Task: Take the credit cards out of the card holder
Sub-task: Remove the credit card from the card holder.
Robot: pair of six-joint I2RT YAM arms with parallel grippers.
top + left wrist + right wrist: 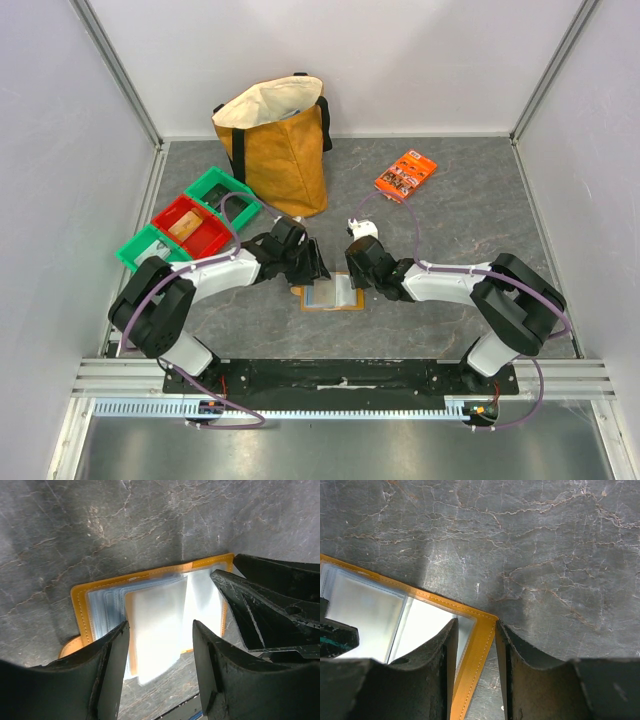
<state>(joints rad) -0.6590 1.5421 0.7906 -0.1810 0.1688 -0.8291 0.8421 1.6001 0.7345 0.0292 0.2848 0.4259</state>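
My left end effector [160, 630] hangs with its jaws spread, one on either side of a pale leaf that stands up a little from the open card holder [80, 600]. It grips nothing. My right end effector [475, 622] has its jaws set narrow astride the holder's orange stitched right edge, one over the lining and one outside it. I cannot tell whether they clamp that edge or merely pin it.

The card holder lies opened close to the near edge of the surface [450, 210], about the middle, between my two arms. Its clear sleeves [107, 605] fan across the inside.

I judge the task barely begun. The holder is open and steadied, but I see no credit cards lying free anywhere, and I cannot say whether the pale leaf is a card or an empty sleeve. Every card is yet to be drawn out.

Farther off, a tan tote bag [275, 150] stands by the far edge, left of the middle. An orange packet [405, 175] lies toward the far right corner, and green and red trays [185, 225] sit along the left edge.
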